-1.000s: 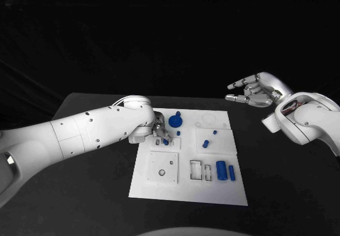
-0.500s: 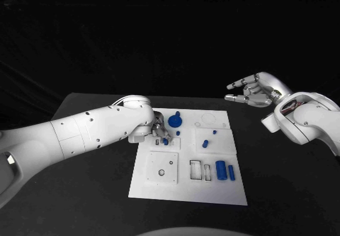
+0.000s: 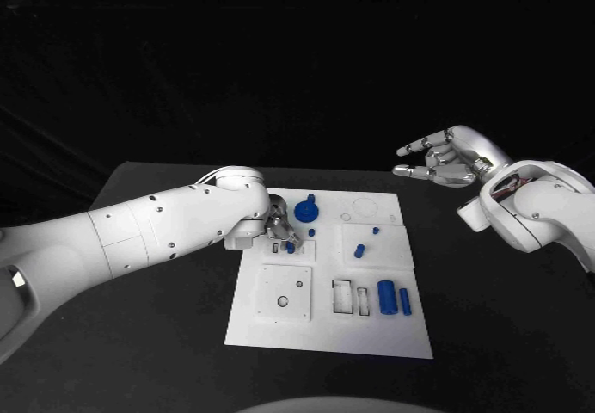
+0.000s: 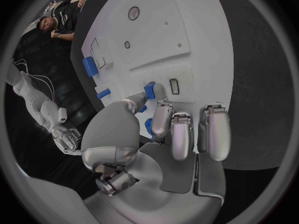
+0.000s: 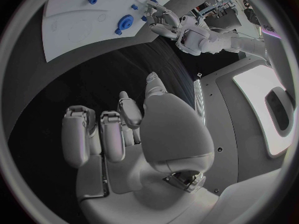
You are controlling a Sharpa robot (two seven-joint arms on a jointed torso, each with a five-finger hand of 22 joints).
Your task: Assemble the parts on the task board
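Head view: left robot hand point(image 3: 275, 231) pinches a small blue part point(image 3: 291, 248) at the task board's point(image 3: 330, 335) upper left; right robot hand point(image 3: 444, 158) hovers upper right over the bench point(image 3: 149, 344), fingers curled, holding nothing.

Glossy white arms (dark screws dotting the left) point(image 3: 149, 228), silver jointed robot hand point(image 3: 444, 157).
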